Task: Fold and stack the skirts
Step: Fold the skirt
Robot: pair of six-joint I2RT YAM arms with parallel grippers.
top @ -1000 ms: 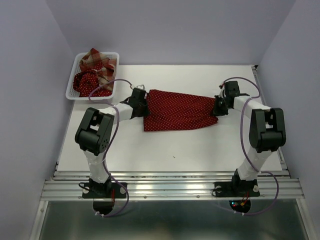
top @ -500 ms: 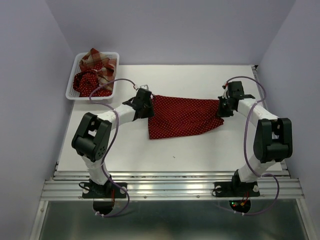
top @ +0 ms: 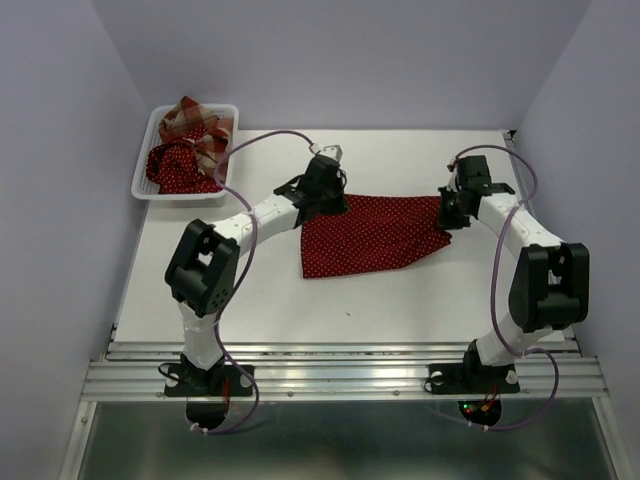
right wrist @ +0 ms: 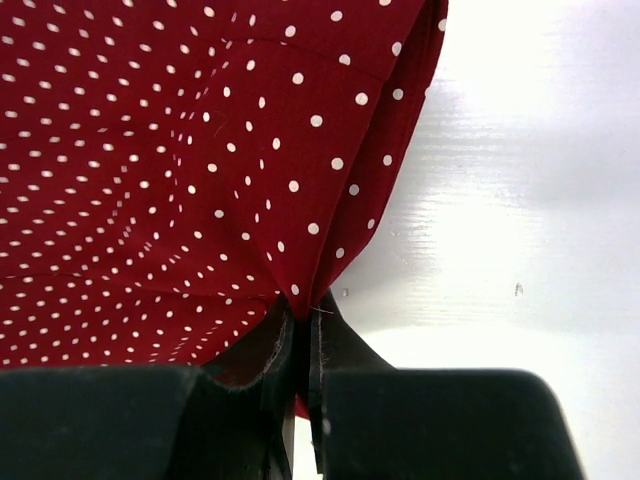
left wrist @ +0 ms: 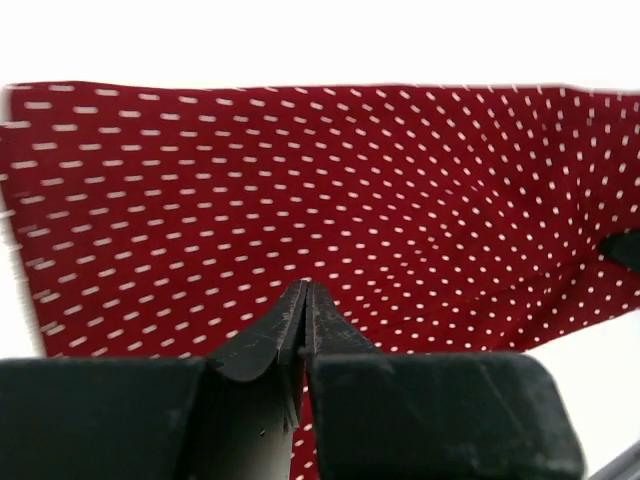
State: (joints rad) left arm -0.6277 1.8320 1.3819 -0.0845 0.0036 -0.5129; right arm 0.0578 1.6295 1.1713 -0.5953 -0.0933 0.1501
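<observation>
Left gripper (left wrist: 305, 290) is closed and empty above the dotted skirt (top: 375, 235); right gripper (right wrist: 303, 305) pinches its right edge. Skirt lies spread at centre frame. Recommended: hold that edge and bring the left gripper to grasp the skirt too, so the fold lands square.

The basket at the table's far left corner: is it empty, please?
No, the basket holds a crumpled plaid skirt and a red dotted skirt.
</observation>
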